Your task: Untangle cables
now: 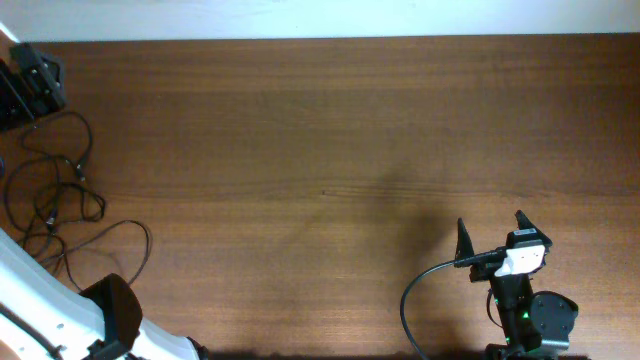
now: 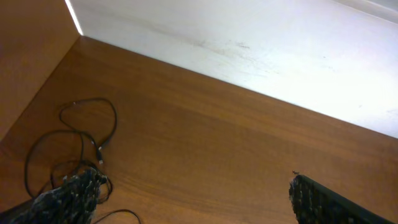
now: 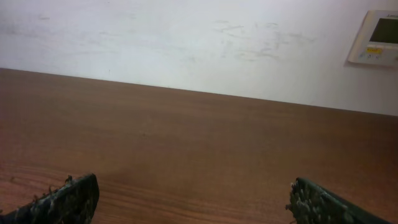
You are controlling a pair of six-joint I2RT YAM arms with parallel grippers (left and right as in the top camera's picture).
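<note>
The cables (image 1: pixel 55 190) are thin black cords lying in loose, overlapping loops at the far left of the wooden table, with a small knotted part in the middle. In the left wrist view the cables (image 2: pixel 74 143) lie just ahead of the left finger, and one loop runs under it. My left gripper (image 2: pixel 193 202) is open wide and empty, high over the table. In the overhead view it shows at the top left, and its arm (image 1: pixel 110 310) at the bottom left. My right gripper (image 1: pixel 492 232) is open and empty at the front right, far from the cables; it also shows in the right wrist view (image 3: pixel 193 202).
My left gripper shows at the far left corner, with the loops below it. A white wall (image 2: pixel 249 43) borders the table's far edge. A wall panel (image 3: pixel 376 37) hangs at the right. A thicker black cable (image 1: pixel 420 290) curves beside the right arm.
</note>
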